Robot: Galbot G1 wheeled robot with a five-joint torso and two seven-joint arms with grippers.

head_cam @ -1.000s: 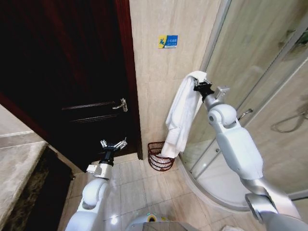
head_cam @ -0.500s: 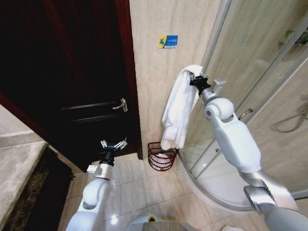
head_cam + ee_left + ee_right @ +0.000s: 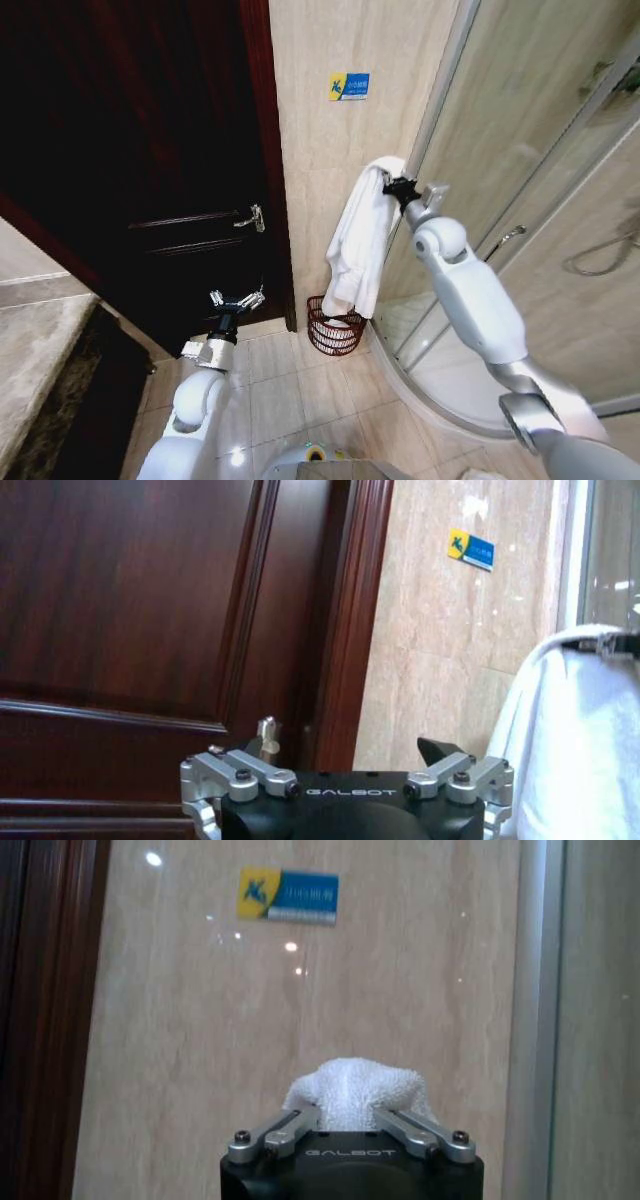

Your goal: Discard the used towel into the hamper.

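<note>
In the head view the right gripper (image 3: pixel 392 186) sits just right of centre, its jaws pinching the top fold of the white towel (image 3: pixel 353 245), which hangs in loose folds down the tiled wall (image 3: pixel 310 130). The towel's lower edge dangles just above the hamper (image 3: pixel 334 327), a dark open-weave basket on the floor at lower centre beside the door (image 3: pixel 140 150). The left gripper (image 3: pixel 234 301) waits low at lower left, jaws spread and empty. The towel looks soft, light and limp, so it should drape and swing rather than hold shape; a pinch on a bunched fold near the top, as here, seems the sensible hold. In the left wrist view the left gripper's spread fingers (image 3: pixel 240 774) show at the bottom, the towel at the right edge. In the right wrist view a tuft of towel (image 3: pixel 355 1091) bulges out between the closed jaws, at bottom centre.
</note>
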